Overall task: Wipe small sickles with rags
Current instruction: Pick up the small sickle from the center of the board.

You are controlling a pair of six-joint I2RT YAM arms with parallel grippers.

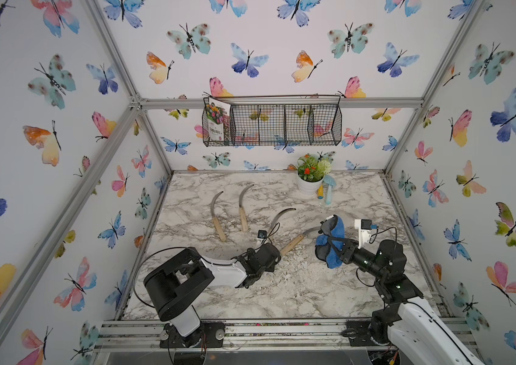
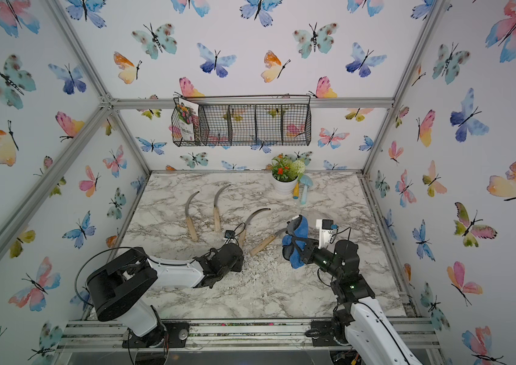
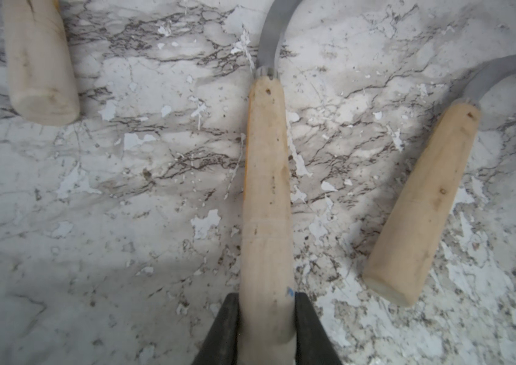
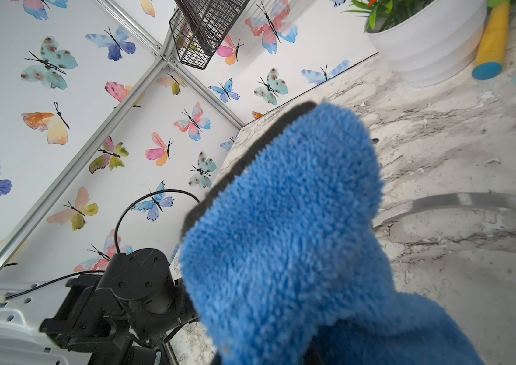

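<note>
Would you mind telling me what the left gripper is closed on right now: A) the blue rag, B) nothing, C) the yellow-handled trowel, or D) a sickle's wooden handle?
D: in the left wrist view the left gripper presses its fingers against both sides of the sickle handle; the blue rag is in the right gripper.

Both top views: mounted high at the front, facing down and toward the back wall (image 1: 266, 63), far enough to take in the whole table (image 1: 297, 294).

Left wrist view: close, looking down past the left gripper (image 3: 266, 297) along the sickle (image 3: 266, 189) it clamps.

Right wrist view: very close behind the rag (image 4: 288, 237), facing the wire basket (image 4: 206, 28), which both top views also show.
</note>
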